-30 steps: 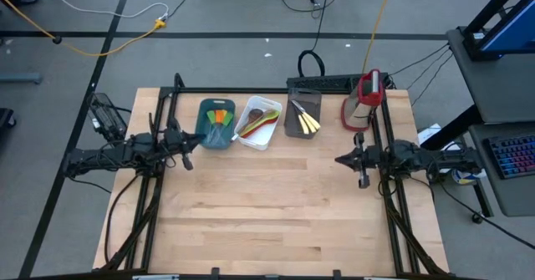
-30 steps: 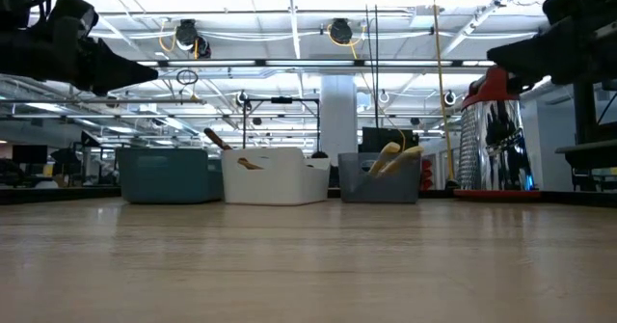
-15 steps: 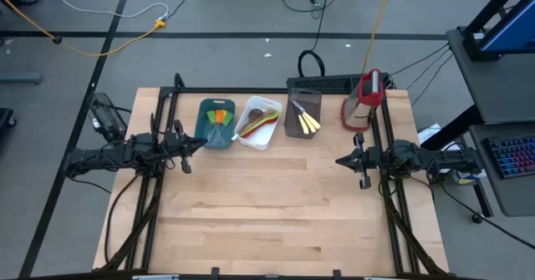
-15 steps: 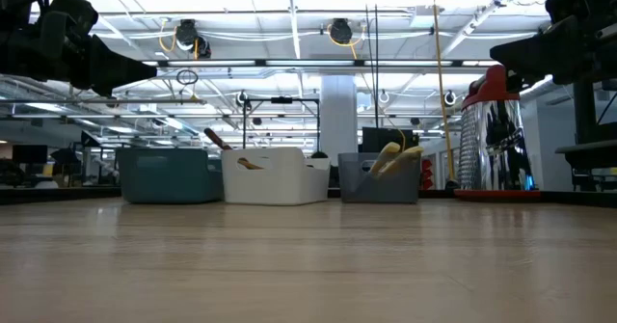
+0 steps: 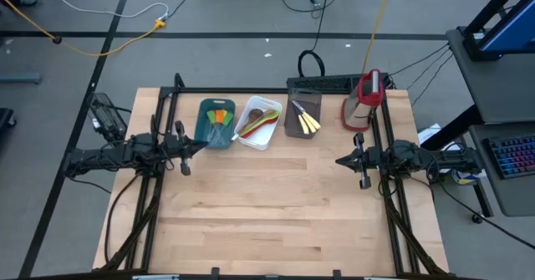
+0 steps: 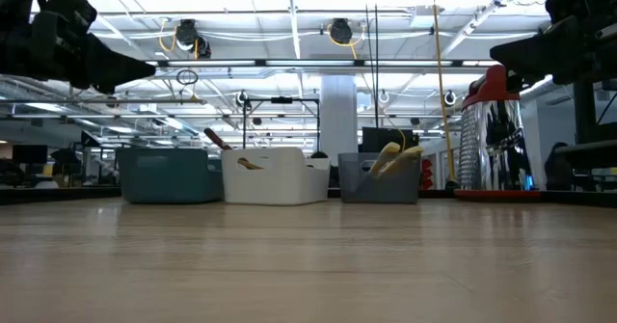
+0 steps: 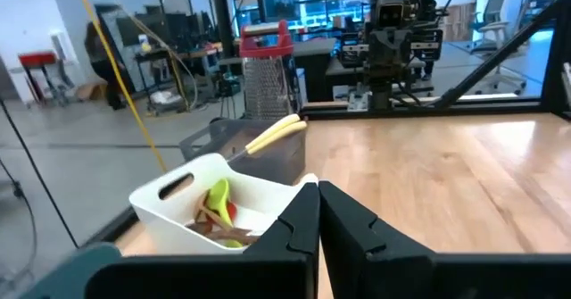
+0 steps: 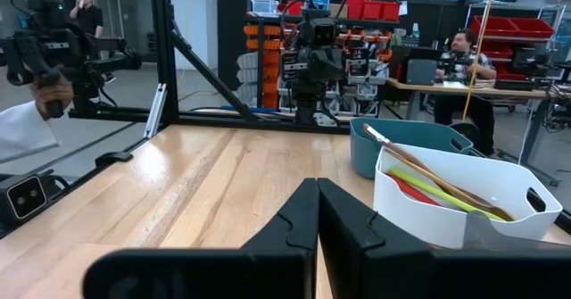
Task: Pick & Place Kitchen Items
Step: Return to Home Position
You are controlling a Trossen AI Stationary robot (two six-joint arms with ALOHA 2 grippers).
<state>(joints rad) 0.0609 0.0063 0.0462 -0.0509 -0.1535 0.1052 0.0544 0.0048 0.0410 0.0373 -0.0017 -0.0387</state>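
I am holding my left gripper (image 7: 318, 192) and right gripper (image 8: 317, 185) pinched shut, empty, at the sides of the table (image 5: 276, 213). Farther off, the spatulas (image 5: 219, 117), spoons (image 5: 261, 121) and knives (image 5: 308, 123) are all lying in the far-edge trays (image 5: 255, 144). By my judgement nothing is waiting to be picked.

Three trays in a row toward twelve o'clock: teal tray (image 6: 169, 174), white tray (image 6: 275, 183), grey tray (image 6: 376, 186); one grater (image 5: 361, 103) at one o'clock; two grippers, left gripper (image 5: 197, 145) at nine, right gripper (image 5: 339, 160) at three; at least two knives (image 5: 309, 124); three spoons (image 5: 259, 121) visible; spatulas (image 5: 219, 117) too bunched to count.
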